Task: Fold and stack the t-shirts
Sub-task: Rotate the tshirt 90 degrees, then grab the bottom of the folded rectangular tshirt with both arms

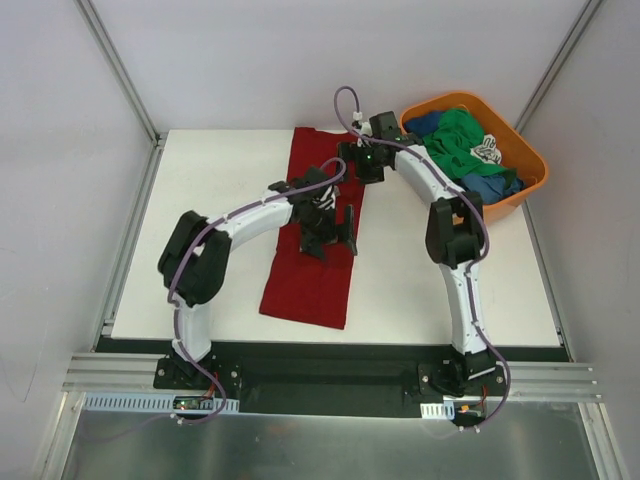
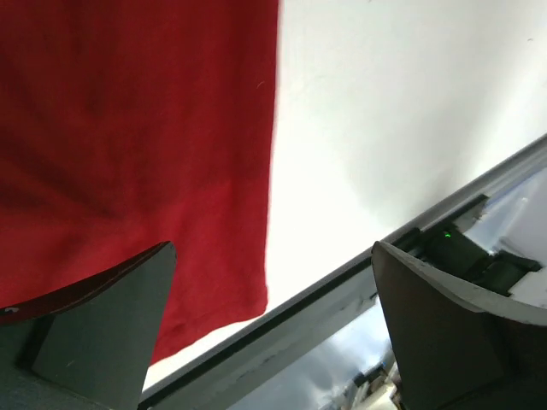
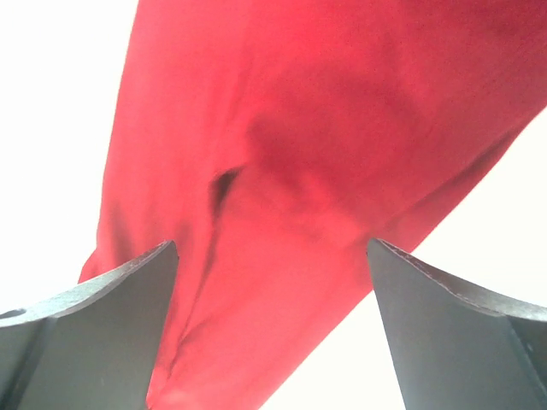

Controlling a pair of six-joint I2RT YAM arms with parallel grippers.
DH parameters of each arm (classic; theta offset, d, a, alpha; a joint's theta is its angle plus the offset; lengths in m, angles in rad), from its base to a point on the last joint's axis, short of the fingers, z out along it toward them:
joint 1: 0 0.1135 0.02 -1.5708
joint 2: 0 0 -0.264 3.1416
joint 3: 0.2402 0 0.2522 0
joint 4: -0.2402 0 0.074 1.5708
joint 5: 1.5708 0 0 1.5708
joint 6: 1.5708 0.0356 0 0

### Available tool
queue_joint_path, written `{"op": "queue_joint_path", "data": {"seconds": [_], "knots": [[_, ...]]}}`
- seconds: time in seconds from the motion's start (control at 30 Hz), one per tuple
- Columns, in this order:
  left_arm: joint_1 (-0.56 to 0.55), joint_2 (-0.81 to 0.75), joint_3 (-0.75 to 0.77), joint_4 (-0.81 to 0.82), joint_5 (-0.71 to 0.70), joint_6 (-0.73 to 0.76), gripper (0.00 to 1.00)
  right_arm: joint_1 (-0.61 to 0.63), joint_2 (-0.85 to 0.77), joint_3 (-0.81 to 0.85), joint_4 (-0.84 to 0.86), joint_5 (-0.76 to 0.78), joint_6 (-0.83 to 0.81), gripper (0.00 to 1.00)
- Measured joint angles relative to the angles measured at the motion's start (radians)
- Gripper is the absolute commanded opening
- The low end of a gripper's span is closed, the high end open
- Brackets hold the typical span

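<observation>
left gripper (image 2: 273,248) and right gripper (image 3: 272,243) gaped wide, empty | arms hid the middle of my red t-shirt (image 1: 305,285)

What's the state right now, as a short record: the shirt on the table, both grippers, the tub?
on table: dark red t-shirt, lying flat as a long narrow strip on the white table
left gripper: open, over the strip's middle, holding nothing
right gripper: open, over the strip's far end, holding nothing
orange tub: far right corner of the table
in tub: green t-shirt and blue t-shirt, heaped and unfolded
folded stack: none in view
</observation>
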Motion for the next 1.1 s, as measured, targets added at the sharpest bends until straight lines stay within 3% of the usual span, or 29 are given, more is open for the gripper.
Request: {"op": "queue_joint_path", "data": {"seconds": [0.23, 0.33, 0.5, 0.73, 0.97, 1.1], "knots": [[0.019, -0.381, -0.287, -0.089, -0.217, 0.011, 0.99, 0.035, -0.484, -0.467, 0.180, 0.008, 0.007, 0.97], [0.077, -0.534, -0.407, -0.130, -0.269, 0.011, 0.99, 0.040, -0.737, -0.694, 0.281, 0.021, 0.022, 0.97], [0.183, -0.580, -0.576, -0.164, -0.287, -0.010, 0.89, 0.111, -0.993, -1.013, 0.381, 0.074, 0.011, 0.97], [0.192, -0.551, -0.641, -0.174, -0.259, -0.022, 0.71, 0.417, -1.035, -1.258, 0.296, 0.167, -0.019, 0.98], [0.192, -0.500, -0.664, -0.132, -0.243, 0.000, 0.51, 0.569, -1.044, -1.322, 0.218, 0.216, -0.013, 0.99], [0.192, -0.452, -0.692, -0.113, -0.229, 0.003, 0.44, 0.640, -1.035, -1.321, 0.201, 0.231, -0.014, 0.96]]}}
